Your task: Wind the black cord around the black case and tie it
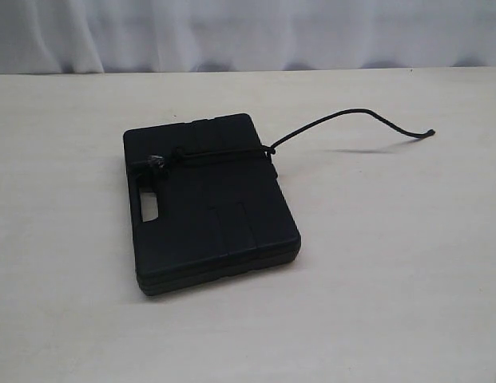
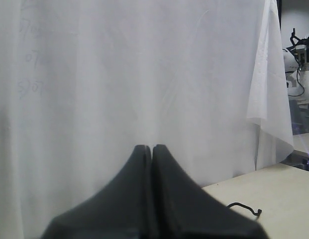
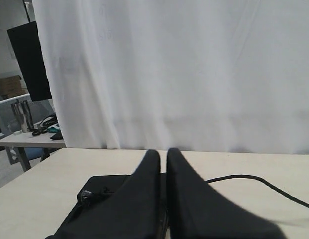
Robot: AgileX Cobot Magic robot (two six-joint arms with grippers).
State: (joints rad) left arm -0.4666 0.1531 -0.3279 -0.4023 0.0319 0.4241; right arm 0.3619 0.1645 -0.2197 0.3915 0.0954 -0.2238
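Note:
The black case lies flat in the middle of the table, its handle slot toward the left. The black cord crosses its far part and is knotted near the left edge, at a knot. The cord's free end arcs off to the right above the table. Neither gripper shows in the exterior view. My left gripper is shut and empty, raised, with the cord end beyond it. My right gripper is shut and empty; the case and cord lie beyond it.
The pale table stretches on all sides of the case. A white curtain hangs behind its far edge. Off the table are another robot, a black screen and a cluttered side table.

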